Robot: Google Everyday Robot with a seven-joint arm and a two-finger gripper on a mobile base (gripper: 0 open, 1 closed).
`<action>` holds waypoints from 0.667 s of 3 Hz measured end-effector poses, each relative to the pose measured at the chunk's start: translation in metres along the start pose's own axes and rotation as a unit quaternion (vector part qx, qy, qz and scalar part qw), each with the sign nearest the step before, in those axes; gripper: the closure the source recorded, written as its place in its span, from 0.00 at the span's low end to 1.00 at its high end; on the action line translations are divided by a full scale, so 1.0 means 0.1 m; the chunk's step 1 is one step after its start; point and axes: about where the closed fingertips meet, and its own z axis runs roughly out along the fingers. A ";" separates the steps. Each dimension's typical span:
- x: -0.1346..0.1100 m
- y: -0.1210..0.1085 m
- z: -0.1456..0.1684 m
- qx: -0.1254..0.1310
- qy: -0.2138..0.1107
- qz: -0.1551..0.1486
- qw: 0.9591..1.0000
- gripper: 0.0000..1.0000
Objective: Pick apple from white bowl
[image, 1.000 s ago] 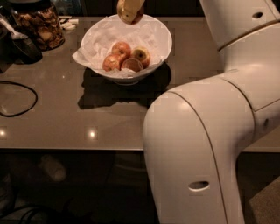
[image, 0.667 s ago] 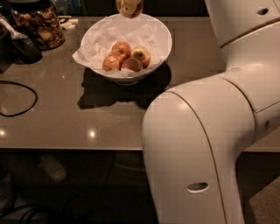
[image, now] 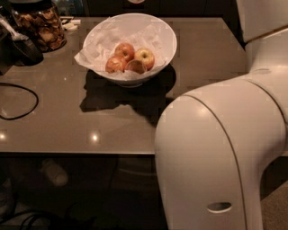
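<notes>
Lift is what has changed: a second ago the gripper hung above the far rim of the white bowl (image: 167,39) with a yellowish fruit in its hold. Now the gripper has risen past the top edge of the camera view, so it is no longer shown and its grip cannot be read from here. All that remains up there is a pale sliver (image: 136,1) at the bowl's 12 o'clock. It may be the underside of the apple, though too little of it shows to be sure.

Four smaller apples (image: 126,50) sit clustered on the crumpled paper toward the bowl's 6 o'clock side, apparently where they lay before, so none was disturbed by the lift. If the sliver is indeed the fruit, the pick looks essentially done: the apple is clear of the bowl, well above the rim, and nothing has dropped onto the table (image: 204,54).

Relative to the gripper, the apple would then be directly at it, both above the bowl at 12 o'clock and well apart from the fruit left inside. The glass jar (image: 41,28) stands at the bowl's 9 o'clock, near but not touching it. The robot's white arm (image: 216,148) fills the view around 4 o'clock.
</notes>
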 end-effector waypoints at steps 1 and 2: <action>-0.10 0.08 -0.01 -0.015 -0.016 -0.023 0.999 1.00; -0.15 0.16 -0.01 -0.029 -0.030 -0.040 0.998 1.00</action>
